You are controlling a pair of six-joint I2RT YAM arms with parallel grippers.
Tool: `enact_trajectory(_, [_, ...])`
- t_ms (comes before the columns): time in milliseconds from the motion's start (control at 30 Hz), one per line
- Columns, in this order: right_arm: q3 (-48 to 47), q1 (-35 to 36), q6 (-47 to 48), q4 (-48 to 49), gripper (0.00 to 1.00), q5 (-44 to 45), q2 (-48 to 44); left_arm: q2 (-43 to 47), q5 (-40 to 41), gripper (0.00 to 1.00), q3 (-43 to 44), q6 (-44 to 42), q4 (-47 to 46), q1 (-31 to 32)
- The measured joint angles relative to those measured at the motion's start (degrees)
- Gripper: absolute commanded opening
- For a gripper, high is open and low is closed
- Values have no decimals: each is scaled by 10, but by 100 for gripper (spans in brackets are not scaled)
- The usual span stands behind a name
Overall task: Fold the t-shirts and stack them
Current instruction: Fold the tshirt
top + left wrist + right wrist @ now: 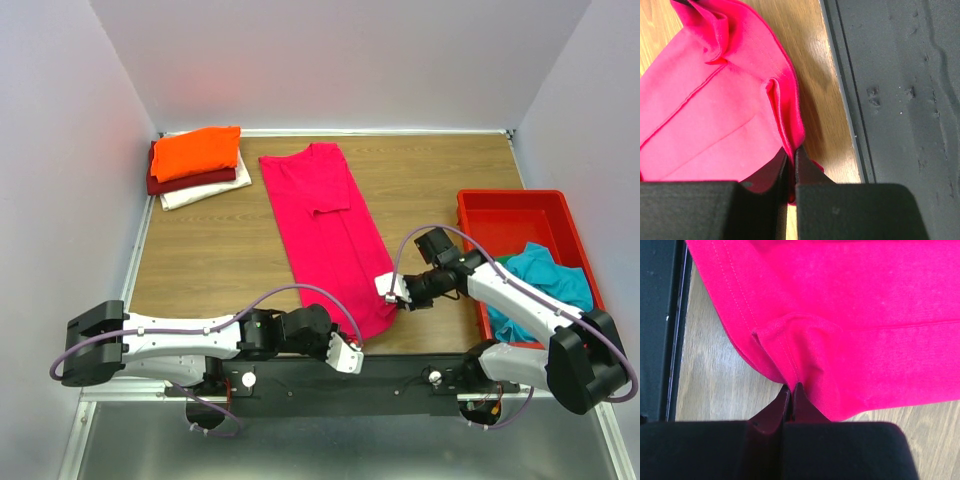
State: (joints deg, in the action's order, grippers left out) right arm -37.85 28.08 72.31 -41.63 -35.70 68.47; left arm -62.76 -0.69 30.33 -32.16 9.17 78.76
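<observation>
No text, label, brand, number or sign can be read in any of the three views.

Left arm (pixel 200 340) stretched low and nearly flat from the left toward centre, its left gripper (pixel 349 357) with fingers (pixel 767 175) pressed together on the hem of the pink-red t-shirt (pixel 325 230). Right arm (pixel 520 295) bent at the elbow and reaching leftward, its right gripper (pixel 389 291) likewise closed, fingers (pixel 771 412) pinching the same hem. The two grippers lie near each other, not touching.
</observation>
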Motion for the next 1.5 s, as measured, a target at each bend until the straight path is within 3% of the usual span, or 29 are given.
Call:
enact_trajectory(867, [-43,0,-21,-7,0,0,20,15,0,0,0,-8,0,-19])
enact_trajectory(1067, [-103,0,-52,-6,0,3,75,27,16,0,-1,-18,-28,-88])
enact_trajectory(1233, [-203,0,-113,27,0,24,175,18,46,0,-2,-29,-79,-170])
enact_trajectory(1500, [-397,0,-212,73,0,95,365,-139,51,0,33,-44,-172,-346])
